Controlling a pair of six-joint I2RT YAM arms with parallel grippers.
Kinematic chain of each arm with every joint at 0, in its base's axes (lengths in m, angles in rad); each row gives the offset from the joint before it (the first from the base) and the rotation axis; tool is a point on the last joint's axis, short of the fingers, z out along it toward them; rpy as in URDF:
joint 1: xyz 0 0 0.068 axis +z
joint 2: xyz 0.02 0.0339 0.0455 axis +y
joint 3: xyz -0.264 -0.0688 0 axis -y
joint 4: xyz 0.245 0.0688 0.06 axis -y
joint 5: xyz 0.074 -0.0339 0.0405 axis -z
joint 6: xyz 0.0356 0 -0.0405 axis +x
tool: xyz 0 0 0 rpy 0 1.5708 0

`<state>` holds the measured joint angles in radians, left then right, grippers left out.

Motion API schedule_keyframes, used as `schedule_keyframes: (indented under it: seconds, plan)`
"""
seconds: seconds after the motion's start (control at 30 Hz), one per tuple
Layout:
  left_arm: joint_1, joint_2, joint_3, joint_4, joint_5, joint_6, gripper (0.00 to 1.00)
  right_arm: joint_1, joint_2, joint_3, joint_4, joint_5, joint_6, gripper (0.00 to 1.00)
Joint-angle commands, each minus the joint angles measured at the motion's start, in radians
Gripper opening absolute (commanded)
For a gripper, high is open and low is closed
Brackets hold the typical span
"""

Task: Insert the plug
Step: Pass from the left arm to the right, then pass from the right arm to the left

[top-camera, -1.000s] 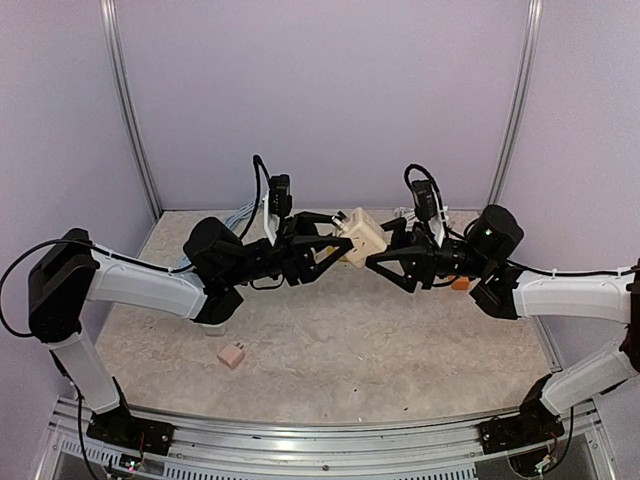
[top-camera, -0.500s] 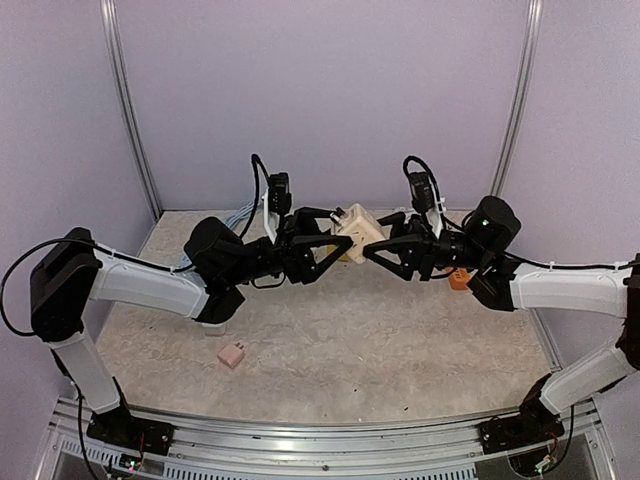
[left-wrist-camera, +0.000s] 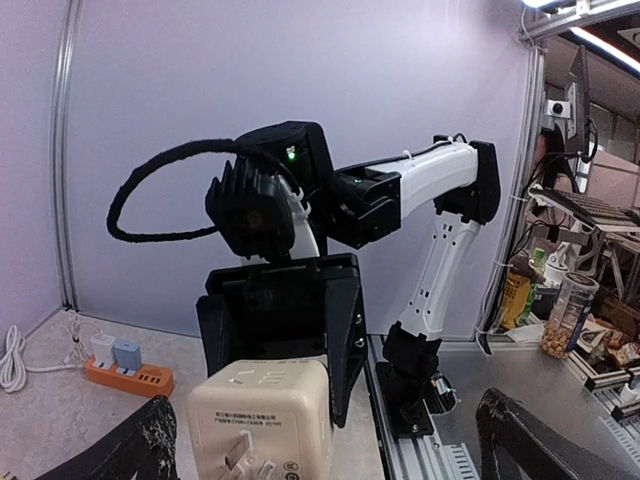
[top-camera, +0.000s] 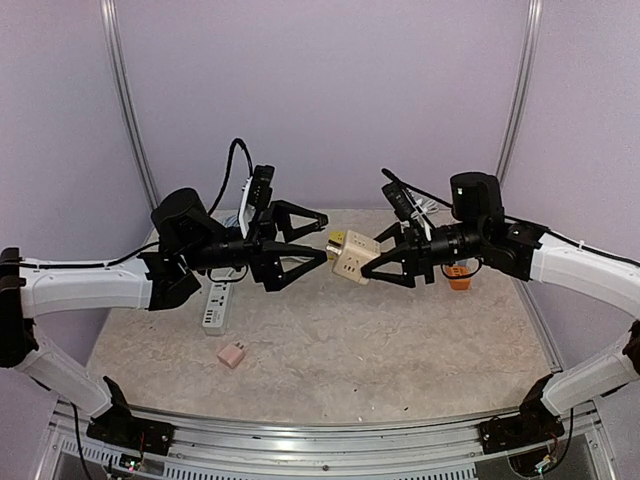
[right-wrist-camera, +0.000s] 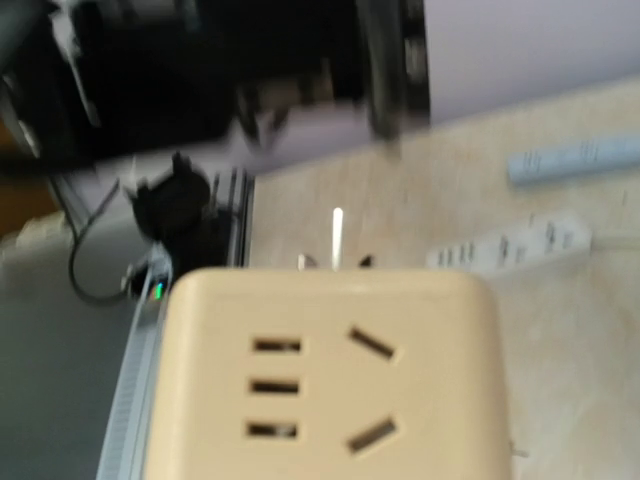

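Presently my right end effector [top-camera: 375, 256] is clamped on the cream cube adapter [top-camera: 352, 258], one finger on each of two opposite sides, holding it in the air above the worktop [top-camera: 350, 340]. My left end effector [top-camera: 324, 238] is spread wide and holds nothing; its fingertips [left-wrist-camera: 145, 440] touch nothing that I can see. The cube hangs just beyond those tips, in line with the gap between them. Its metal pins [left-wrist-camera: 240, 455] are turned toward my left wrist camera and its socket face toward my right one. I count one cube adapter. On the worktop lie several power strips, among them a white power strip [top-camera: 215, 303] below my left arm, and an orange power strip [top-camera: 459, 277] beside my right arm with a blue plug [left-wrist-camera: 126, 353] and a white plug [left-wrist-camera: 102, 347] seated in it. One small pink plug block [top-camera: 232, 354] lies alone nearer the front edge, well apart from both end effectors.
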<state>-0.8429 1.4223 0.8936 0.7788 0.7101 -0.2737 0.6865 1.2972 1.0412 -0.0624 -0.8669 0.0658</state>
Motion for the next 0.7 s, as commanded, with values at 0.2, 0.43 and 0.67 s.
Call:
schedule_keyframes:
  seconds: [0.2, 0.43, 0.67]
  plan:
    - [-0.020, 0.056, 0.170, -0.444, 0.101, 0.187, 0.99, 0.006, -0.036, 0.057, -0.244, -0.023, -0.144, 0.04]
    - [-0.047, 0.135, 0.249, -0.528, 0.122, 0.210, 0.99, 0.013, -0.015, 0.075, -0.275, -0.024, -0.167, 0.04]
    - [-0.053, 0.160, 0.264, -0.540, 0.121, 0.212, 0.88, 0.016, -0.015, 0.065, -0.272, -0.033, -0.175, 0.04]
